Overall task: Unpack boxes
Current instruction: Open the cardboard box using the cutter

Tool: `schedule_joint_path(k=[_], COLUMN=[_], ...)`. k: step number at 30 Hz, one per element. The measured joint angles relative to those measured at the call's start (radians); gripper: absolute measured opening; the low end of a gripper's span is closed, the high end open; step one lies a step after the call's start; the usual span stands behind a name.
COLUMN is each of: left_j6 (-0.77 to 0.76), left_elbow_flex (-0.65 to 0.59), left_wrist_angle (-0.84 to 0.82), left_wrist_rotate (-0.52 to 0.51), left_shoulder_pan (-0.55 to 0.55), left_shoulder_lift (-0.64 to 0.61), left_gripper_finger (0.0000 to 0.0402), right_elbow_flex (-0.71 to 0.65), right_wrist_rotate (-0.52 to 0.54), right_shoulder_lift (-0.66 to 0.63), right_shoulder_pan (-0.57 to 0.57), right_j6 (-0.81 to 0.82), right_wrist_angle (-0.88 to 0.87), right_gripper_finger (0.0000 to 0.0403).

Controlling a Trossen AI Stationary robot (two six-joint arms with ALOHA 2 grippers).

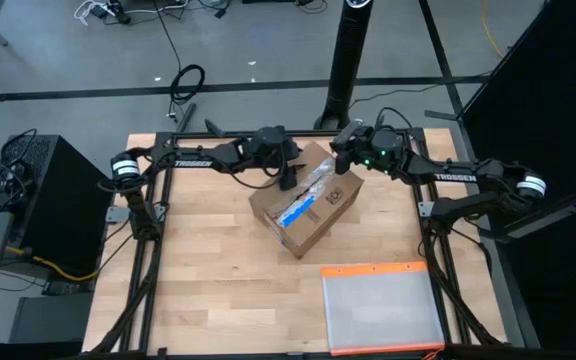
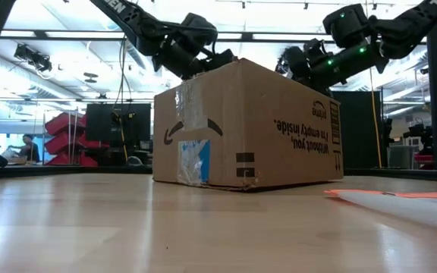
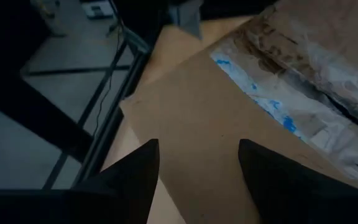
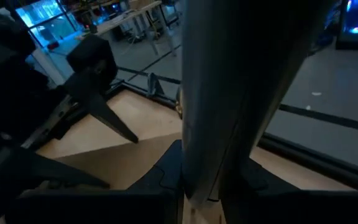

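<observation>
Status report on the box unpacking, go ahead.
Left gripper open, at cardboard box top's far edge. Right gripper shut on a dark grey tool at its far corner. Clear pouch lies apart, nothing blocking.

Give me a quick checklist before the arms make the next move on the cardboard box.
1. Box flat on the table: ok, its base sits level in the low view.
2. Left gripper open over the box top: ok, jaws spread with cardboard between them.
3. Right gripper gripping something: ok, jaws closed on a dark grey tool, apparently a box cutter.
4. Tape along the top seam cut: cannot tell.
5. Clear pouch out of the way: ok, it lies apart, near the table's front edge.
</observation>
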Motion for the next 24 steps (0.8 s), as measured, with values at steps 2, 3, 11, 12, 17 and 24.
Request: schedule_joint_path(k=[2, 3, 11, 12, 17, 24], left_j6=[-0.006, -0.009, -0.033, -0.036, -0.051, -0.068], left_elbow_flex=[0.0, 0.0, 0.001, 0.001, 0.0, 0.0], left_wrist_angle=[-0.006, -0.008, -0.031, -0.034, -0.043, -0.072], left_wrist_rotate=[-0.001, -0.002, -0.006, -0.006, -0.008, -0.025], left_shoulder_pan=[0.0, 0.0, 0.0, 0.0, 0.0, 0.008], left_shoulder_lift=[0.0, 0.0, 0.0, 0.0, 0.0, 0.0], left_gripper_finger=[0.0213, 0.0213, 0.0213, 0.0213, 0.0213, 0.0213], right_elbow_flex=[0.0, 0.0, 0.0, 0.0, 0.001, 0.001], right_wrist_rotate=[0.011, 0.016, 0.059, 0.065, 0.073, 0.093], right_shoulder_lift=[0.011, 0.017, 0.061, 0.066, 0.097, 0.07], right_shoulder_pan=[0.006, 0.009, 0.032, 0.035, 0.043, 0.073], right_j6=[0.006, 0.008, 0.03, 0.033, 0.043, 0.044], right_wrist_angle=[0.01, 0.015, 0.055, 0.06, 0.095, 0.067], right_gripper_finger=[0.0043, 0.0043, 0.0043, 0.0043, 0.0043, 0.0043])
